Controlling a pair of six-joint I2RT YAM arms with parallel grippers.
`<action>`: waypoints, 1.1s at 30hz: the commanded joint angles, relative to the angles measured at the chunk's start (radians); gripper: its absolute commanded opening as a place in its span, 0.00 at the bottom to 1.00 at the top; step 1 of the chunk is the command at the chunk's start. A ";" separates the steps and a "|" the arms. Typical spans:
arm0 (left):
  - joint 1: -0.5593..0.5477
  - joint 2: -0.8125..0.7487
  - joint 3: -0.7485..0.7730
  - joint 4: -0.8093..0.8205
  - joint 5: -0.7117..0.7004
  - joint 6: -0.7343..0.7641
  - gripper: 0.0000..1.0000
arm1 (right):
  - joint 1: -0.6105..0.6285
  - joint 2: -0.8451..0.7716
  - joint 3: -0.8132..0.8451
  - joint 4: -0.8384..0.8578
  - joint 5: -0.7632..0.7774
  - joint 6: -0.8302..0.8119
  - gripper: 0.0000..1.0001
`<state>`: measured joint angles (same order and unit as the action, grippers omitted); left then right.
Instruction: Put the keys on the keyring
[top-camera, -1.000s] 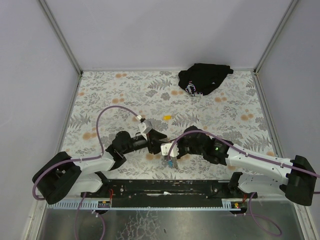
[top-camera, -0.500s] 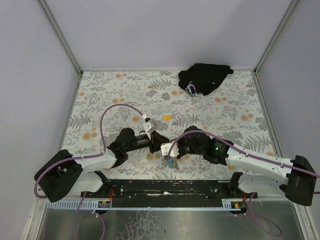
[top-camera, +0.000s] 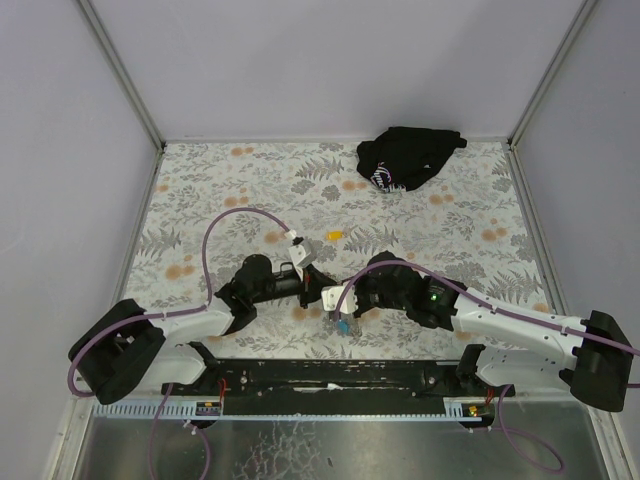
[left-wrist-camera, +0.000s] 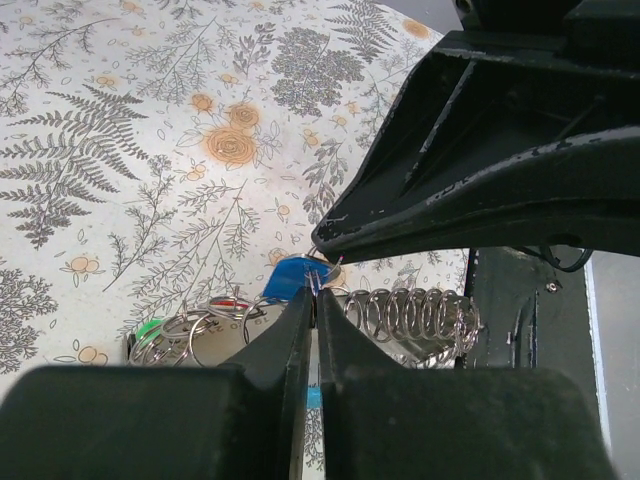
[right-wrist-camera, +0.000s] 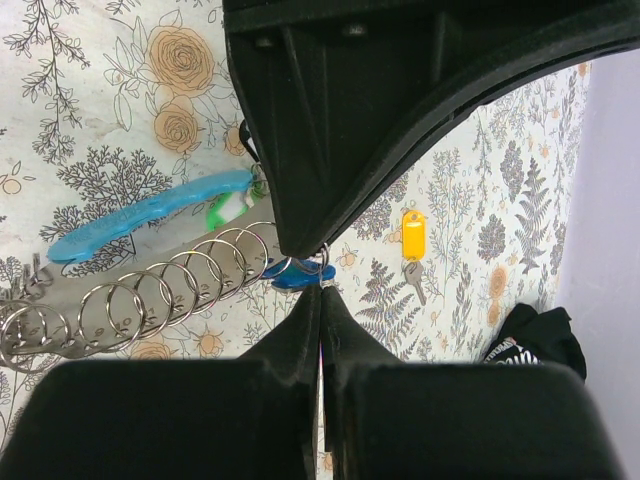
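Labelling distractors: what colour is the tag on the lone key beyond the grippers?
Yellow: the rectangular plastic tag shows best in the right wrist view.

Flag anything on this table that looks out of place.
A key with a yellow tag lies alone on the table, apart from the coil of rings between the two arms. A black cloth bundle sits crumpled near the far right corner. Nothing looks spilled or broken.
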<state>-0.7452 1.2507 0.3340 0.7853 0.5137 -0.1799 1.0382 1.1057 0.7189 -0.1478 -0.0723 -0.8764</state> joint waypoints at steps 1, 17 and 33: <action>0.004 0.000 0.023 -0.006 -0.009 0.016 0.00 | 0.012 -0.026 0.049 0.024 -0.013 0.003 0.00; 0.003 -0.001 -0.110 0.264 -0.256 -0.167 0.00 | 0.051 -0.002 -0.102 0.144 0.053 0.104 0.00; -0.006 0.036 -0.189 0.501 -0.344 -0.265 0.00 | 0.076 0.064 -0.131 0.210 0.072 0.138 0.00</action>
<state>-0.7521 1.2636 0.1642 1.1057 0.2676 -0.4084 1.0931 1.1526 0.6060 0.1001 -0.0074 -0.7753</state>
